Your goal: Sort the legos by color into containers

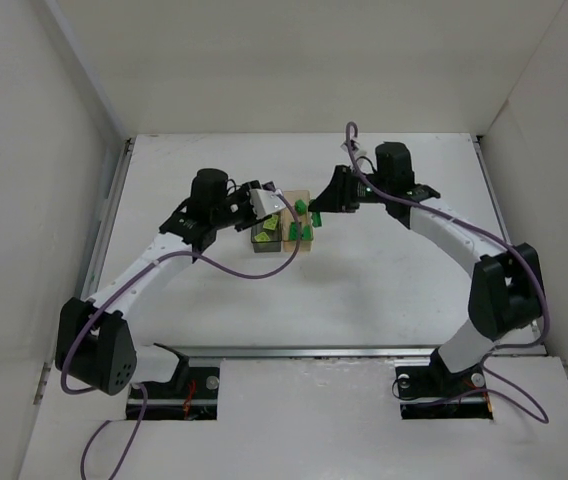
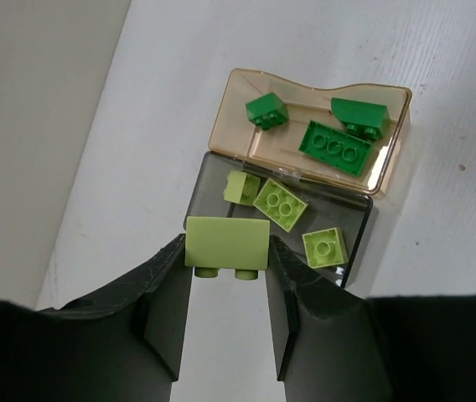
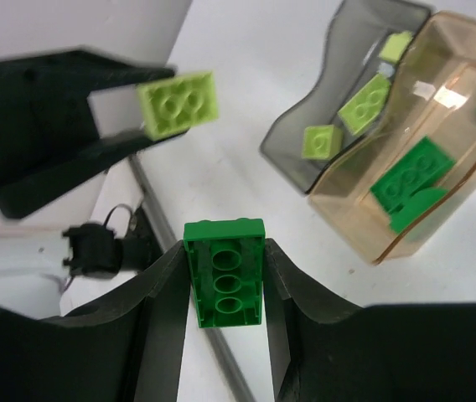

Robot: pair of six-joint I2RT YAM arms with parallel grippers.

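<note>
My left gripper (image 2: pixel 227 261) is shut on a pale yellow-green lego (image 2: pixel 227 241), held above the near edge of the smoky grey container (image 2: pixel 351 213). Three pale legos lie in that bin. Beside it, the amber container (image 2: pixel 305 96) holds three dark green legos. My right gripper (image 3: pixel 225 251) is shut on a dark green lego (image 3: pixel 225 280), hollow underside facing the camera, held off to the side of both bins. In the top view the left gripper (image 1: pixel 269 212) hangs over the grey container (image 1: pixel 264 240) and the right gripper (image 1: pixel 322 205) is just right of the amber container (image 1: pixel 300 245).
The two bins stand touching, side by side, mid-table. White walls close in the table on the left, back and right. A metal rail (image 1: pixel 344 350) runs along the near edge by the arm bases. Purple cables trail from both arms.
</note>
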